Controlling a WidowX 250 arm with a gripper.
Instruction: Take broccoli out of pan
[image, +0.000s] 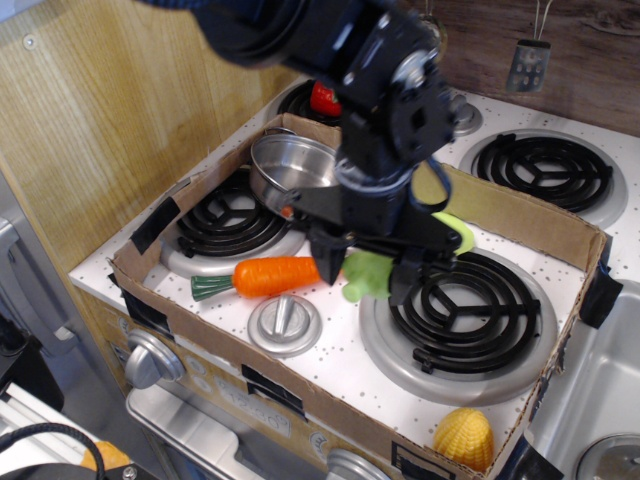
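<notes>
My gripper (366, 274) is shut on the broccoli (366, 275), a light-green floret held between the two black fingers just above the stove top. It hangs between the carrot and the big front burner, well clear of the pan. The shiny steel pan (285, 165) sits at the edge of the front-left burner with something red-orange showing at its front edge. My black arm hides part of the pan and most of the plate.
An orange carrot (268, 275) lies left of the gripper. A lime-green plate (452, 232) peeks out behind the arm. A cardboard wall (520, 215) rings the stove top. A yellow corn (462, 438) sits at the front right. A large black burner (470, 310) lies to the right.
</notes>
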